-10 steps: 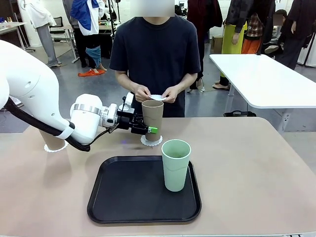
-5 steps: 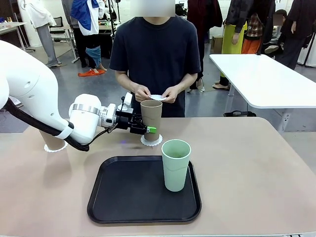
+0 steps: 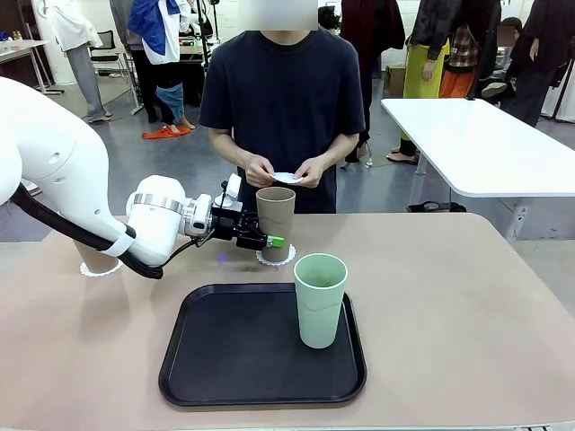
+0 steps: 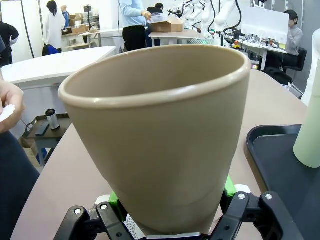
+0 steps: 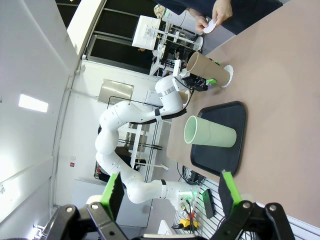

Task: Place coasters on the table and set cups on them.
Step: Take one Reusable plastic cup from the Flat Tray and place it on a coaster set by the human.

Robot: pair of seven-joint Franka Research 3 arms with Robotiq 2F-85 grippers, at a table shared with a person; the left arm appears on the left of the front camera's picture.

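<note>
My left gripper is shut on a tan-brown cup, held upright low on its body, with its base at a white lacy coaster on the table. In the left wrist view this cup looms large between the green pads. Another tan cup stands on a coaster at the far left, partly hidden by my arm. The mint green cup stands on the black tray. The person's hands hold a third coaster. My right gripper is open, high above the table.
The black tray lies near the table's front edge with the green cup on its right half. The person stands close to the far edge. A white-topped table is behind on the right. Bare table top lies to the right of the tray.
My left gripper has lowered the tan cup a little onto the coaster and drawn slightly left. The person's hands and the green cup have not moved.
</note>
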